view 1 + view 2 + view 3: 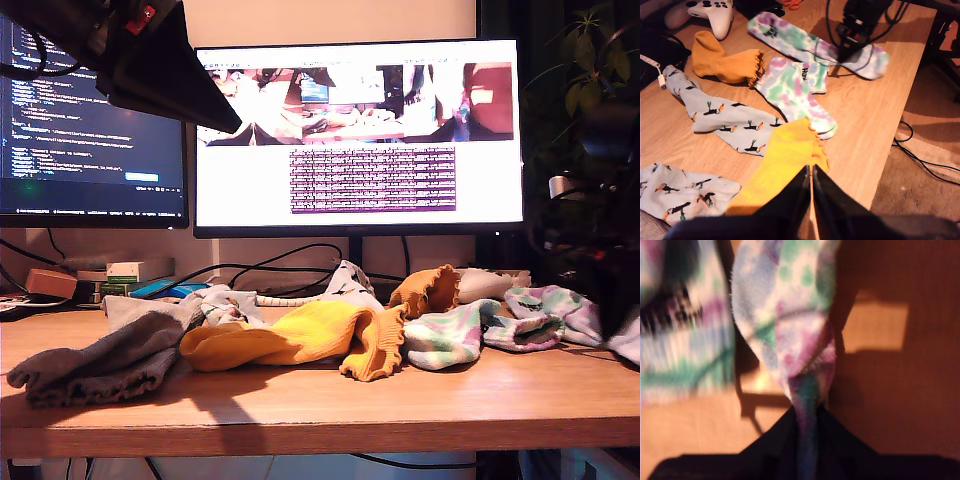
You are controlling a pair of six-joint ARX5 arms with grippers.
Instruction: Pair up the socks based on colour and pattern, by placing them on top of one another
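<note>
Two end effectors show: the second end effector [807, 412] pinches a blotched pastel sock [790, 320] at the exterior view's right above the table [420, 400], while the first end effector [811, 175], pressed together and empty, hovers over a mustard-yellow sock [785, 160].

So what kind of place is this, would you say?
Most likely a home office or lab desk: two computer monitors, one showing code, stand behind a wooden desk with cables, and a white game controller lies by the socks.
</note>
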